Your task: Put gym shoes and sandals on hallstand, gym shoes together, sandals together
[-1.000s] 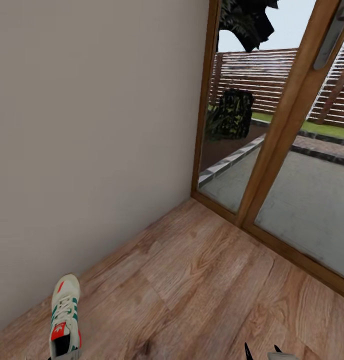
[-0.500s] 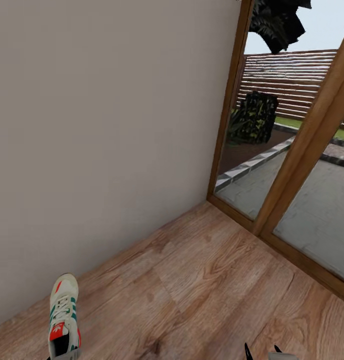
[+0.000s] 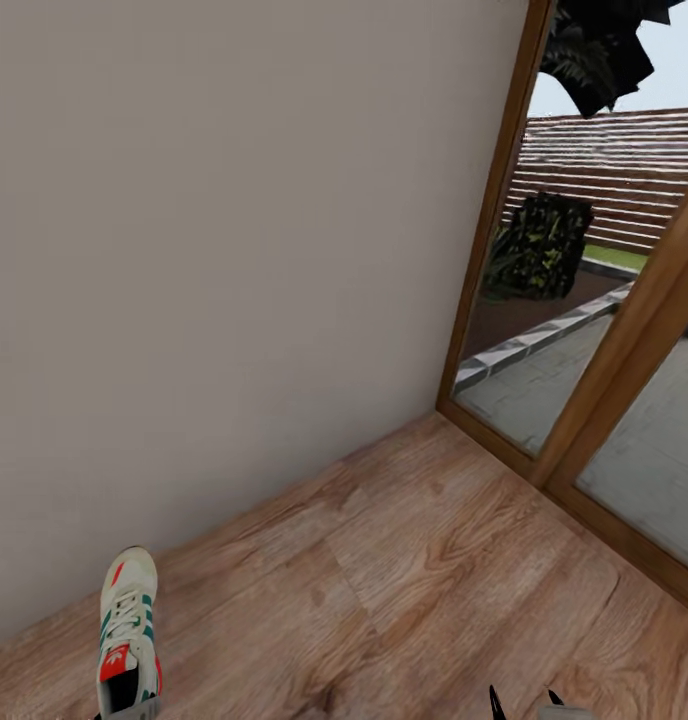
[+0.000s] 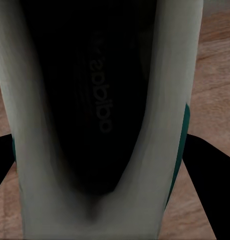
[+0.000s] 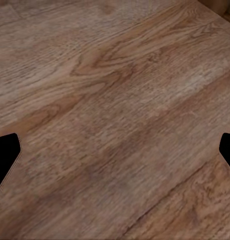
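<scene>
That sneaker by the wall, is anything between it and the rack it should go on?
The sneaker sits in the left gripper. No rack shows here, just the wall, the wood floor and a glass door, so I cannot tell.

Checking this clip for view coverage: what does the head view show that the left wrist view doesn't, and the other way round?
Head view alone: the plain wall, the wood-framed glass door with the garden behind it, the gym shoe's laces, green stripes and red-orange patches, and the right pincer tips at the lower edge. Left wrist view alone: the shoe's dark inside with printed lettering, seen close up between the left pincer's black fingers. Shared: the same cream-white shoe and the wood-grain corridor floor.
</scene>
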{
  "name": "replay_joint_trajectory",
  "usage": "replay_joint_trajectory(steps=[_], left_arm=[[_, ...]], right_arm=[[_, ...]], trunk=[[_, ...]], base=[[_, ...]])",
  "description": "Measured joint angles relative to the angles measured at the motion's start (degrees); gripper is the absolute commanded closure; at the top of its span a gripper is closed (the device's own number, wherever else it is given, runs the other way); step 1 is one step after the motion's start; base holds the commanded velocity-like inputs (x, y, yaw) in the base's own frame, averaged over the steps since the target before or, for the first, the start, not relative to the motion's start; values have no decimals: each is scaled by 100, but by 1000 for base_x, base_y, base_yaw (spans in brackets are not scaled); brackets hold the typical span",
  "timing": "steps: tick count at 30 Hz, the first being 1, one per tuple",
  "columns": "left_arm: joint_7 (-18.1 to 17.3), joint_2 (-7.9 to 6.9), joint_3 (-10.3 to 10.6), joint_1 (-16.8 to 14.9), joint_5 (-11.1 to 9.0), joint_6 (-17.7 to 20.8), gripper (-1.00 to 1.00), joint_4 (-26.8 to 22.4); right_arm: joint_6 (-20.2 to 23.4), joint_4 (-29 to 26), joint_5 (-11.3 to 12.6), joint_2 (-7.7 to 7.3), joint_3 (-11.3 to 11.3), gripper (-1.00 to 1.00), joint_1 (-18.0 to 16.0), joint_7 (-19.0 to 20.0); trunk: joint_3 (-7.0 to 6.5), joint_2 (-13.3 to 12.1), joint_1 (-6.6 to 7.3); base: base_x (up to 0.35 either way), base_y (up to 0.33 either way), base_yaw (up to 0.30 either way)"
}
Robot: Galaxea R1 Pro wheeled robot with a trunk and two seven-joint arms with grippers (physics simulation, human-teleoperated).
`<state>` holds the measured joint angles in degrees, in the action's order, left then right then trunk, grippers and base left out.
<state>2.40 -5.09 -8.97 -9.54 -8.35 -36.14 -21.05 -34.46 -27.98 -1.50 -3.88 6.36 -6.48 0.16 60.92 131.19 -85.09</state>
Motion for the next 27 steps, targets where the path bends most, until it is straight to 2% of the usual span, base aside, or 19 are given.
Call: replay_joint_trajectory(steps=[27], left_arm=[[0,8,0,0,-3,1,100,0]], right_arm=[[-4,-16,-8,9,2,-100,0,-40]], trunk=[[-190,0,0]], base=[[0,0,182]])
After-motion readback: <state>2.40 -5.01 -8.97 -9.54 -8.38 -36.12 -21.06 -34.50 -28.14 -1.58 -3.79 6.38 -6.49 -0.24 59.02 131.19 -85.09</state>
